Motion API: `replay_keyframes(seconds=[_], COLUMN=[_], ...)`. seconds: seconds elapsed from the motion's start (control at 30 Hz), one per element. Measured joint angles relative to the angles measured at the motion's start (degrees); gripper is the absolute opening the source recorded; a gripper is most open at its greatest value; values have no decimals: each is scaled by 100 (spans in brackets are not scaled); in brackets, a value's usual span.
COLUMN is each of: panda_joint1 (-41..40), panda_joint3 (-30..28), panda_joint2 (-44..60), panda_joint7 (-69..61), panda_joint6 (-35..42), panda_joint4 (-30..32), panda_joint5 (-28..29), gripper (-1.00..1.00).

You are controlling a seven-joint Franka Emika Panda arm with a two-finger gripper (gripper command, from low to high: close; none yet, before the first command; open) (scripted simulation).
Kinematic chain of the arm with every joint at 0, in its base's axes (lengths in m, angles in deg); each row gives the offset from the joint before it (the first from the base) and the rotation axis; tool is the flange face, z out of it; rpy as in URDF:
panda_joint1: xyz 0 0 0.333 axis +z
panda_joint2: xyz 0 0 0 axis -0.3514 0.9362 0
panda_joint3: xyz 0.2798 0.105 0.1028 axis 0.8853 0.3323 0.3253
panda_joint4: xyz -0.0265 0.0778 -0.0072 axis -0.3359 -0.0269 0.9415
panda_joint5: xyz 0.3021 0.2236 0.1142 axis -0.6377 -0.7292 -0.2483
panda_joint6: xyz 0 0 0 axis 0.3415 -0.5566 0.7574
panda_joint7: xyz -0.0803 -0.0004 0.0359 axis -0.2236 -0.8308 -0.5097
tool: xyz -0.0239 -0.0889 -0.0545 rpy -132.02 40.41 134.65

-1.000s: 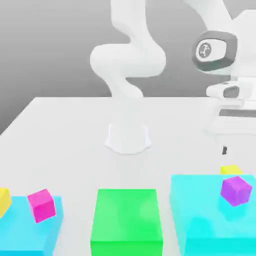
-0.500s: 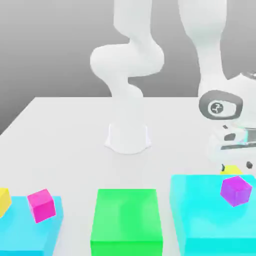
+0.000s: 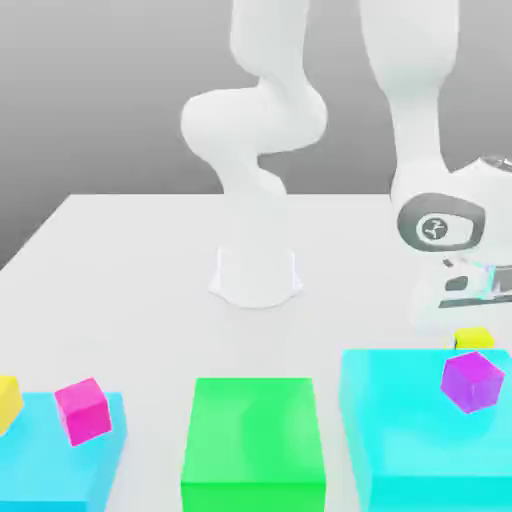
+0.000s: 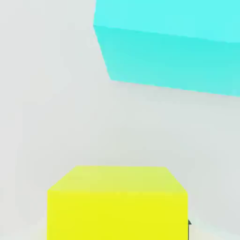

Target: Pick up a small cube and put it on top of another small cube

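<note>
A small yellow cube [image 3: 475,339] shows just behind the far edge of the big cyan block [image 3: 420,440] at the exterior view's right. My gripper [image 3: 472,326] has come straight down on it and is shut on this cube. Up close in the hand view, the yellow cube [image 4: 117,204] sits right at the fingers, with a dark fingertip edge [image 4: 189,224] against its side. The white hand hides the cube's top in the exterior view. A second small yellow cube [image 3: 6,400] stands at the far left edge, on the left cyan block [image 3: 40,465].
A purple cube [image 3: 472,381] rests on the right cyan block, close in front of my hand. A pink cube [image 3: 82,410] sits on the left cyan block. A large green block [image 3: 254,445] lies between them. The arm's base [image 3: 255,275] stands mid-table.
The hand came down from well above the table onto the yellow cube at the right. The fingers went from wide open to shut around it.
</note>
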Motion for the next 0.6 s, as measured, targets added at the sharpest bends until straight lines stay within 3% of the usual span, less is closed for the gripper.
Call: replay_keyframes(seconds=[0.17, 0.37, 0.6], panda_joint1=[-573, -1094, -2620], panda_joint3=[802, 440, -394], panda_joint2=[-608, -848, -1088], panda_joint7=[-832, -1606, -1905], panda_joint6=[339, 525, 1106], panda_joint4=[205, -699, -1359], panda_joint5=[-1098, -1083, -1459], gripper=[-100, -100, -100])
